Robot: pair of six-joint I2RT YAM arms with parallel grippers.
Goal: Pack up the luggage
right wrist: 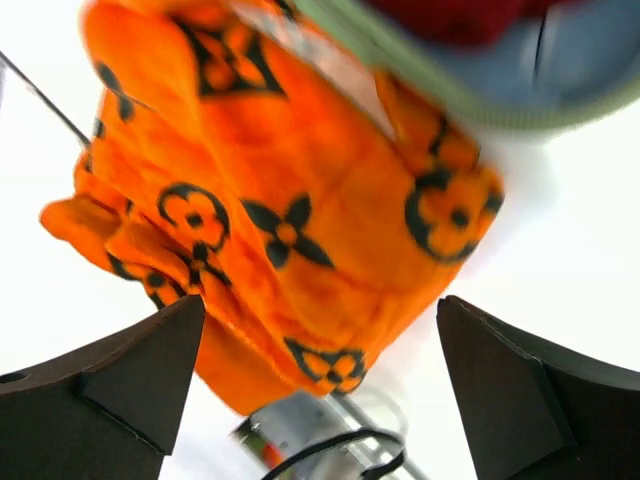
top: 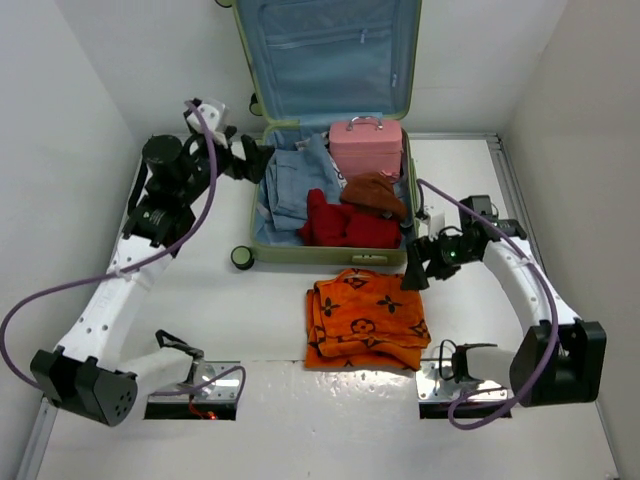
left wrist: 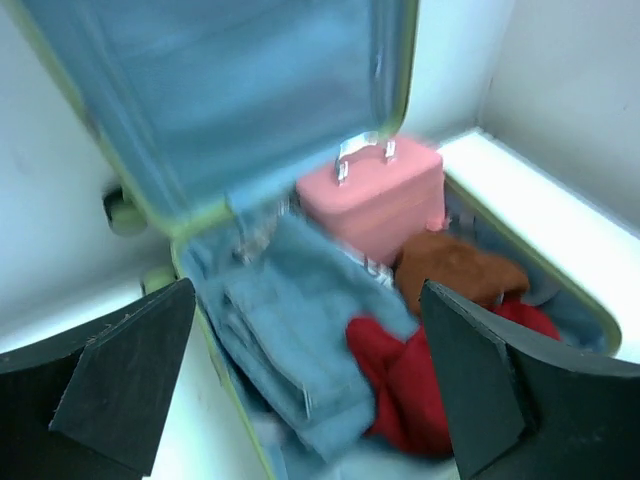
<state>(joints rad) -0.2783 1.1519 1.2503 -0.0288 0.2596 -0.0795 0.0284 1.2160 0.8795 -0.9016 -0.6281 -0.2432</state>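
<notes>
**Both pincers released at the open luggage**

The left pincer (top: 248,157) is released. Its two dark fingers (left wrist: 125,375) are spread wide with nothing between them. It hangs at the rear left corner of the luggage (top: 320,259), pointing across the open shell. Ahead of it, toward the far side, the pink case (left wrist: 375,205) stands upright with its handle on top. Above and behind that rises the lid (left wrist: 220,90), its blue lining facing the pincer. Just below and ahead of the fingers lies folded denim (left wrist: 290,350). To the right of the denim is a red garment (left wrist: 400,385), with a brown piece (left wrist: 455,270) beyond it, close against the pink case.

The right pincer (top: 413,270) is also released, its fingers (right wrist: 520,390) wide apart and empty. It sits just outside the luggage's near right corner, above the table (top: 200,300). In front of it lies an orange cloth (right wrist: 290,200) with black flower marks, folded on the table beside the luggage's near wall. The wrist view here is smeared, but neither fingertip touches the cloth. From above, the pincer seems to sit just beside the cloth's upper right corner. A wheel (top: 241,257) shows at the luggage's near left corner, across from this pincer and well apart from it.
</notes>
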